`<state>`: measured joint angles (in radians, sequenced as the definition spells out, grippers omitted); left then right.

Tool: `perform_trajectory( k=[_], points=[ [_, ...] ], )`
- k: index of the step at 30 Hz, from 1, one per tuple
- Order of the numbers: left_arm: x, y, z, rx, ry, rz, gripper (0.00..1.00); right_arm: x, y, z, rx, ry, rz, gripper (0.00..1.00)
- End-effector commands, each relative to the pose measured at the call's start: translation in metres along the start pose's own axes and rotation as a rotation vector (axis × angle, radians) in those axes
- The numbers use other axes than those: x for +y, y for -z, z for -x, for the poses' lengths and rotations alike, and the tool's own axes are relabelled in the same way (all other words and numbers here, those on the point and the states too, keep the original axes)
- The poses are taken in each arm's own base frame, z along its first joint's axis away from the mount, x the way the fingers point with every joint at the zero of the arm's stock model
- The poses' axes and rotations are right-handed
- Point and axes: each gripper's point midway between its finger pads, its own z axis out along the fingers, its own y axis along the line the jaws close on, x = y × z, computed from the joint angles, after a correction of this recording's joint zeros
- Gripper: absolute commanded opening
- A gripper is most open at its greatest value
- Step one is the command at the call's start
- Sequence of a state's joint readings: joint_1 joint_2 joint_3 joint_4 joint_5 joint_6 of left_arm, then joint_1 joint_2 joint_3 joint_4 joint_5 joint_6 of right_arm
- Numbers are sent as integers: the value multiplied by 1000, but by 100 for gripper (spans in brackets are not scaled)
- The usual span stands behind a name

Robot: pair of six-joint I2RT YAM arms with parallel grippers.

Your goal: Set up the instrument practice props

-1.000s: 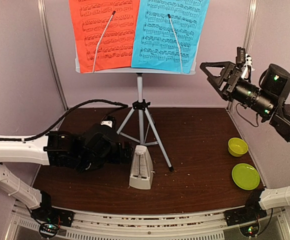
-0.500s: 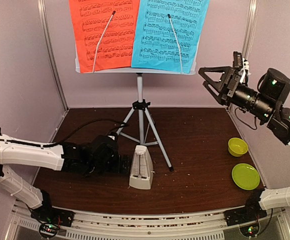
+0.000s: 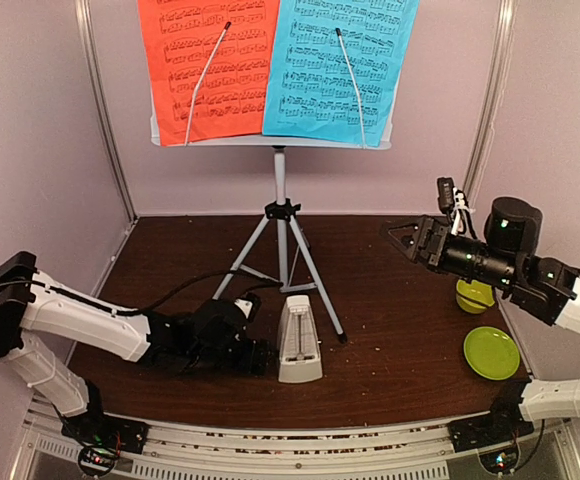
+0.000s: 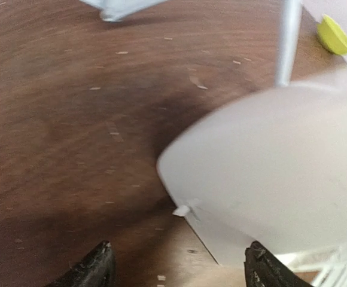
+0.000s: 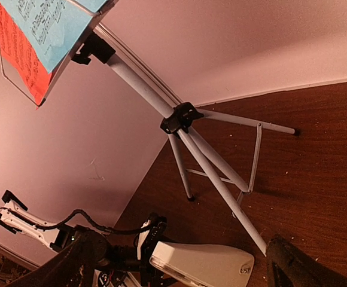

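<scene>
Metronome (image 3: 300, 338) stands upright on the desk (image 3: 400, 320), just in front of the stand (image 3: 280, 180) legs. Left gripper (image 3: 267, 356) sits low on the desk at the metronome's left side. Its fingers (image 4: 96, 269) are spread, the metronome's corner lies between them, and one finger is clear of it. Red page (image 3: 205, 60) and blue page (image 3: 340, 60) rest side by side on the stand. Right gripper (image 3: 402, 240) hangs above the desk, spread wide, gripping nothing. Bowl (image 3: 473, 297) and plate (image 3: 491, 352) sit at the right edge.
</scene>
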<state>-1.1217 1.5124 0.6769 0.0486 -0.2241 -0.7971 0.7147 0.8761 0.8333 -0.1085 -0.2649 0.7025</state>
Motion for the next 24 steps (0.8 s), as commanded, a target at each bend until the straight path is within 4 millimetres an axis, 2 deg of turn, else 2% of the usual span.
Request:
perform_trajectory(
  k=[1,5,8,10,14,17,24],
  points=[
    [-45,1,5,-60,-6,-195,76,8,2,-5,-15,36,21,100],
    [-72,7,11,-94,-42,-313,74,15,-7,-22,35,104,-21,100],
    [-79,14,16,-134,-66,-362,73,20,-12,-39,77,169,-68,100],
    [-70,22,22,-184,-50,-349,72,22,-14,-48,92,192,-91,100],
    [-38,37,26,-228,-31,-252,72,32,-19,-65,100,228,-129,100],
    [-22,44,27,-235,-45,-202,72,27,-30,-83,126,269,-200,100],
    [4,63,24,-311,-58,-162,75,10,-51,-107,124,349,-354,100]
  ],
)
